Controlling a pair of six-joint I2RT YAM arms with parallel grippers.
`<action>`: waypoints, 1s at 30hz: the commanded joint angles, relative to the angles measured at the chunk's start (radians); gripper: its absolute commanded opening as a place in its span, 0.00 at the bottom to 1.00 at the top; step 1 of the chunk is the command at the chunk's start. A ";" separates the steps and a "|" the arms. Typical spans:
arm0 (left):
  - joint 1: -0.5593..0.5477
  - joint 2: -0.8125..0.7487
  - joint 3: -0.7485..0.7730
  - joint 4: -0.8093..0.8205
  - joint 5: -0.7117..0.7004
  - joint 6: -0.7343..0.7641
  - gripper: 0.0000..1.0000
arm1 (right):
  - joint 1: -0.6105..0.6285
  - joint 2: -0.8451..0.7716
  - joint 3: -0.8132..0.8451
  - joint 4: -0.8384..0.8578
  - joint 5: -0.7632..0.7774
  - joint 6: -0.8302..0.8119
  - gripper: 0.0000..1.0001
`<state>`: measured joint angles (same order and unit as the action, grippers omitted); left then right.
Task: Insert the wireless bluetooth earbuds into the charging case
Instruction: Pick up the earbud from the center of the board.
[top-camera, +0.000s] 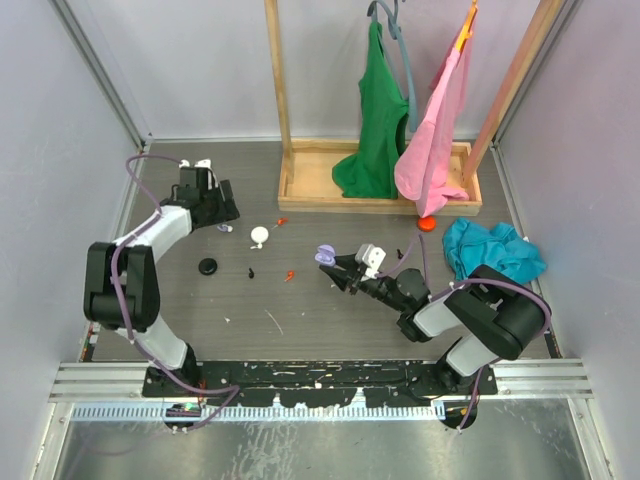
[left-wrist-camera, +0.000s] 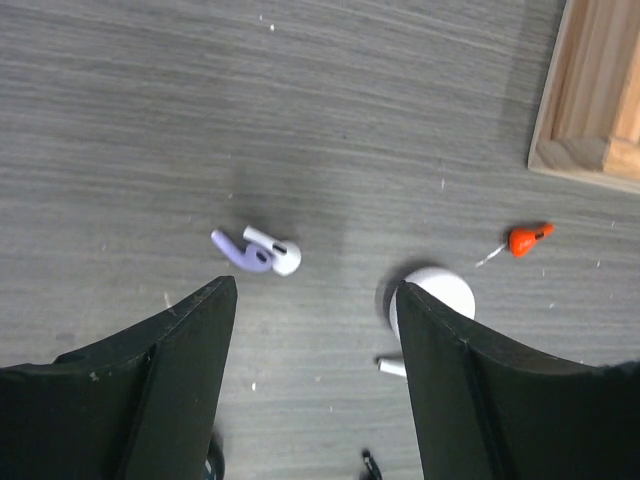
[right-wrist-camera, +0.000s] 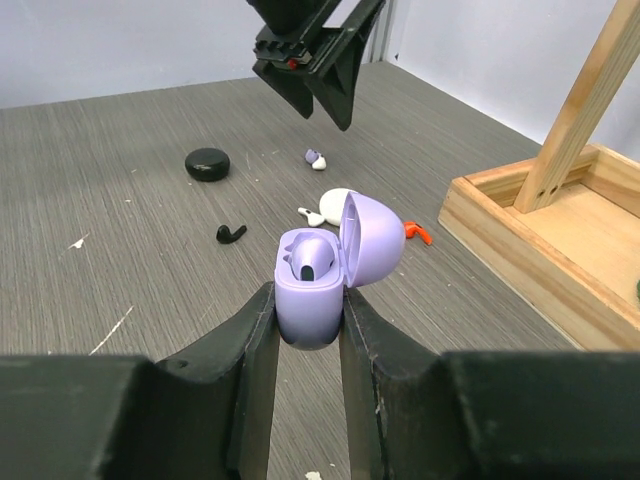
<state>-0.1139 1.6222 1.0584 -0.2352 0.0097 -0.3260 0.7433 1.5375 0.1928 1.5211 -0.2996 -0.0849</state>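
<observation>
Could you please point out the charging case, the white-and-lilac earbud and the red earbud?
charging case (right-wrist-camera: 310, 310): right wrist view, base front.
white-and-lilac earbud (left-wrist-camera: 284, 261): left wrist view, white head.
red earbud (left-wrist-camera: 522, 241): left wrist view, round body.

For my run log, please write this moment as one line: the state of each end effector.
left end effector: open, close to lilac-white earbud on table | right end effector: shut on charging case, lid open

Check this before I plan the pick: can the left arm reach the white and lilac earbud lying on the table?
Probably yes: the left gripper hangs open just short of the white and lilac earbud, which lies uncovered, with the white disc off to one side.
</observation>
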 joint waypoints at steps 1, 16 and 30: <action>0.031 0.077 0.099 0.075 0.101 -0.015 0.67 | 0.002 -0.025 -0.006 0.095 -0.007 -0.036 0.11; 0.072 0.225 0.146 0.029 0.128 -0.026 0.68 | 0.003 -0.045 -0.022 0.092 0.005 -0.053 0.11; 0.073 0.231 0.115 -0.011 0.107 -0.029 0.68 | 0.001 -0.071 -0.037 0.086 0.009 -0.054 0.11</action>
<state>-0.0456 1.8717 1.1816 -0.2382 0.1211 -0.3519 0.7433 1.5101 0.1627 1.5185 -0.2989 -0.1223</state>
